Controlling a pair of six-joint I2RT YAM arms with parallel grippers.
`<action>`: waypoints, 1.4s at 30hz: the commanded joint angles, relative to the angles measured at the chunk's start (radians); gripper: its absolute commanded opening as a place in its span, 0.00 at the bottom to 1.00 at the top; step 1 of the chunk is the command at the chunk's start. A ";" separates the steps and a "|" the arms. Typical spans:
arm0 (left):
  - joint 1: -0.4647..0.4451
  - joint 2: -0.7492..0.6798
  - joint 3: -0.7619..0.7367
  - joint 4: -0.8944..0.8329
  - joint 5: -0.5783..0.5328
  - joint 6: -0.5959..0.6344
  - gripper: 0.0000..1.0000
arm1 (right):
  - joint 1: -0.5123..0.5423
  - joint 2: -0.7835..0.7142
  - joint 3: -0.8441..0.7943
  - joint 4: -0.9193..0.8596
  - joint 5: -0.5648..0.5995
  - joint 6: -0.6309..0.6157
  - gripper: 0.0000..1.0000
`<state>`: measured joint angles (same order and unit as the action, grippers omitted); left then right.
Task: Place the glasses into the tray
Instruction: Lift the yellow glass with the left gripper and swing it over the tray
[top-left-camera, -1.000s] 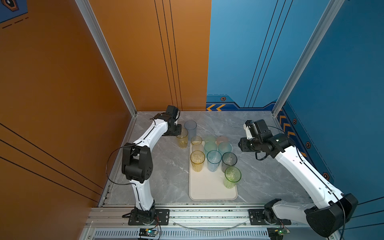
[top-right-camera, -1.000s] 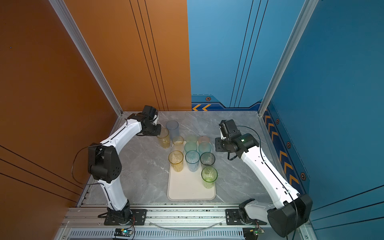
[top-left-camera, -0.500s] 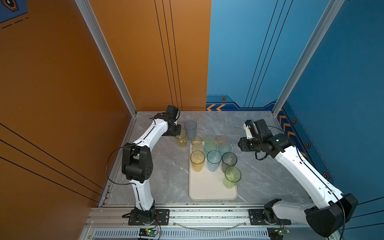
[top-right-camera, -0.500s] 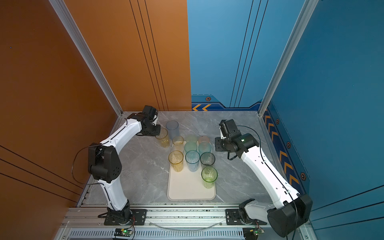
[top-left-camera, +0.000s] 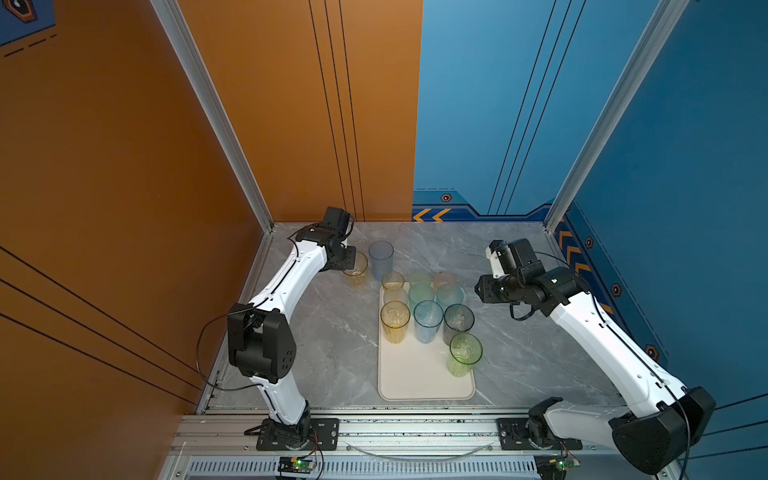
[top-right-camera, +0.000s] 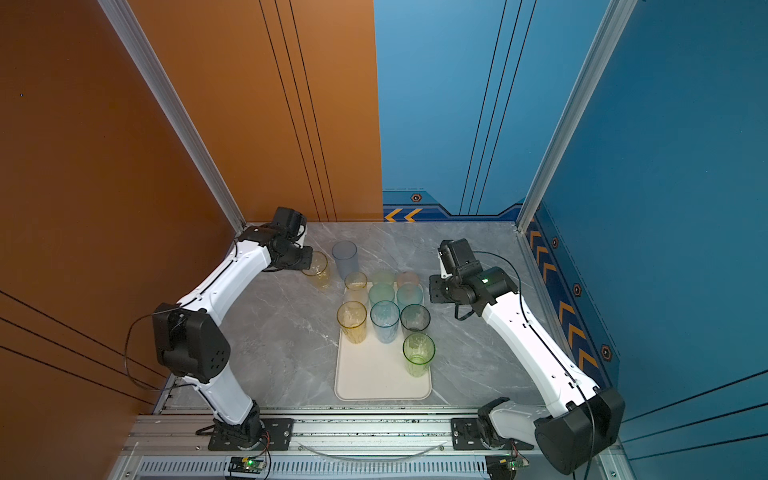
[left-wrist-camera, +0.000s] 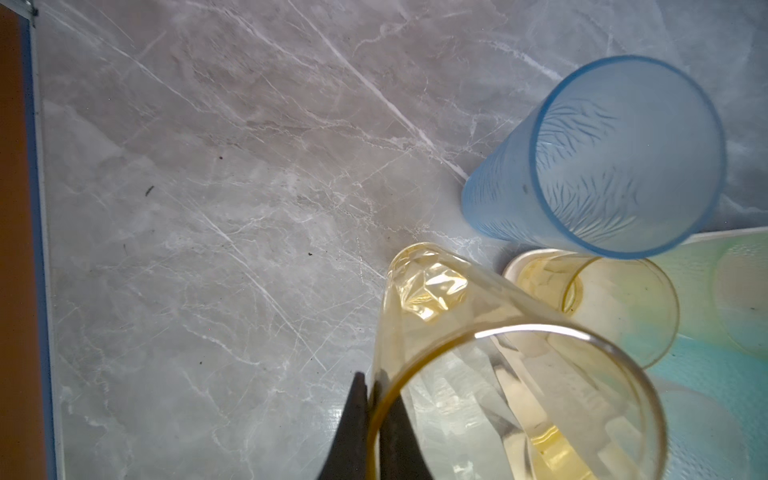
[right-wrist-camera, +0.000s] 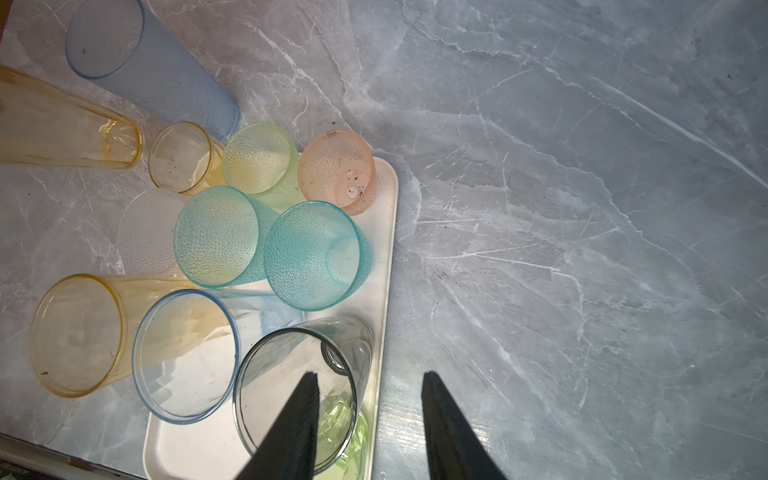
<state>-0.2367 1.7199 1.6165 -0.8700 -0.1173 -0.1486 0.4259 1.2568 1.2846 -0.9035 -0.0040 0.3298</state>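
My left gripper (left-wrist-camera: 374, 399) is shut on the rim of a tall yellow glass (left-wrist-camera: 432, 316), one finger inside and one outside. In both top views this glass (top-left-camera: 356, 271) (top-right-camera: 318, 271) hangs above the table at the back left, off the tray, with the left gripper (top-left-camera: 348, 259) at its left side. A tall frosted blue glass (top-left-camera: 381, 258) (left-wrist-camera: 615, 166) stands beside it. The cream tray (top-left-camera: 415, 384) (right-wrist-camera: 199, 449) holds several glasses, among them yellow (top-left-camera: 395, 324), blue (top-left-camera: 428, 324), grey (top-left-camera: 458, 323) and green (top-left-camera: 465, 355). My right gripper (right-wrist-camera: 370, 382) (top-left-camera: 484, 289) hangs open over the tray's right rim, holding nothing.
The grey marble table (top-left-camera: 519, 332) lies bare to the right of the tray and bare at the front left (top-left-camera: 332, 353). Orange wall closes the left and blue wall the right. A small yellow glass (top-left-camera: 392, 280) stands at the tray's far left corner.
The left gripper's jaws have drawn a little tighter on the yellow glass's rim. The right arm and the other glasses stand where they were.
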 joint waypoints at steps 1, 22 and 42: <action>0.004 -0.087 -0.025 -0.025 -0.027 0.020 0.00 | 0.004 -0.017 -0.016 0.022 -0.017 0.006 0.40; -0.151 -0.515 0.027 -0.317 0.049 0.032 0.00 | 0.030 -0.089 -0.054 0.139 0.028 0.079 0.39; -0.748 -0.277 0.109 -0.393 0.068 0.038 0.00 | 0.027 -0.076 -0.001 0.156 0.010 0.098 0.40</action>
<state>-0.9615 1.3991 1.6936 -1.2533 -0.0593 -0.1200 0.4519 1.1706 1.2522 -0.7654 0.0006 0.4198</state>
